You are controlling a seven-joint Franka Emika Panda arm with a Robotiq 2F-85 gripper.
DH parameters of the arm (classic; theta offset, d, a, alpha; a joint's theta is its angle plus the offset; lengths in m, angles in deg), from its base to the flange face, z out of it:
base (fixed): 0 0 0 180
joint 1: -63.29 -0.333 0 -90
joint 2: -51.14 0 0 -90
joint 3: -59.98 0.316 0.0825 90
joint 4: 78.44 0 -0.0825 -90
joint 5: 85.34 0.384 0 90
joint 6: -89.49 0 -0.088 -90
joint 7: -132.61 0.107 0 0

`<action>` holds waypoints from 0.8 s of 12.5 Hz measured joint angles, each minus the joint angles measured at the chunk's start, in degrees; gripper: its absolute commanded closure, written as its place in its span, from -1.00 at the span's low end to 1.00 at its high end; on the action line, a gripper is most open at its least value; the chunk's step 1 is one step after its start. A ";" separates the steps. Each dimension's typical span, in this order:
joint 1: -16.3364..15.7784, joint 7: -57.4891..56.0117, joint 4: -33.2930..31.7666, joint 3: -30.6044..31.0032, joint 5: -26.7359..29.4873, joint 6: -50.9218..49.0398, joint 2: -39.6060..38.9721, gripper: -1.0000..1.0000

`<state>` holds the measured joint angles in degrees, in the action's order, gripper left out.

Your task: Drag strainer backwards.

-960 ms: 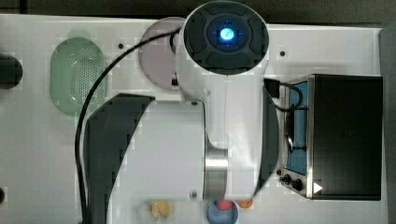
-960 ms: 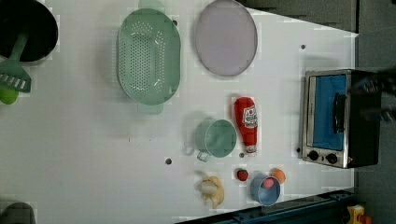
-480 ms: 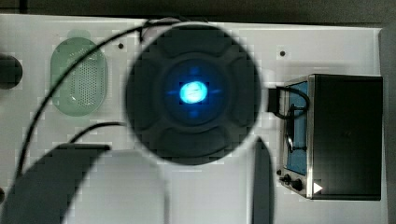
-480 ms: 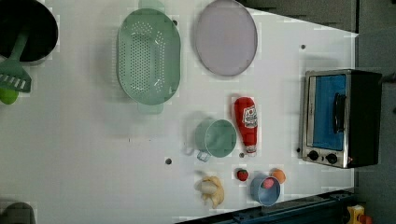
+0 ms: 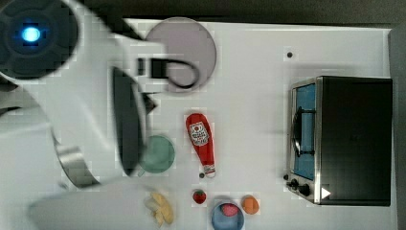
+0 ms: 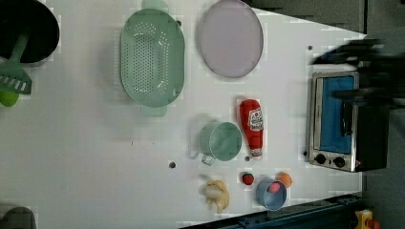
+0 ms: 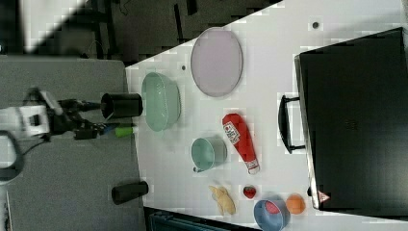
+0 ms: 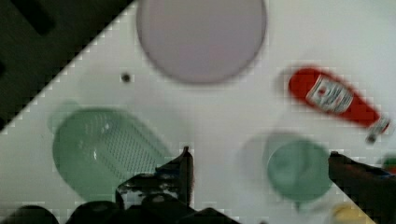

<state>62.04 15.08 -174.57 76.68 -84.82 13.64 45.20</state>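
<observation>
On the white table [image 6: 86, 167], the strainer [image 6: 152, 57] is sitting untouched at ten o'clock of the green cup [image 6: 222, 141], beside the lilac plate [image 6: 230, 38]. Gripper [image 8: 259, 163]: fingers spread wide, holding nothing, hovering high between strainer and cup. Risk: descending off-line, it is likely nudging the cup or missing the rim.

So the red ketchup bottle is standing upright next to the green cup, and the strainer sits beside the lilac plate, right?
Not quite. The ketchup bottle is lying on its side, not standing upright; the left view shows its full length flat on the table, cap end pointing away from the lilac plate. The rest holds: it lies next to the green cup, and the strainer sits beside the plate.
</observation>
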 measured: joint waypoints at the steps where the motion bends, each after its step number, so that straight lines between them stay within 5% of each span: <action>1: -0.83 4.15 -0.45 1.90 0.36 0.96 -2.59 -1.00; 10: -10.49 37.53 -1.96 3.12 -0.04 16.23 -18.74 -1.00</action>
<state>51.55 52.61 -176.53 79.80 -84.86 29.87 26.45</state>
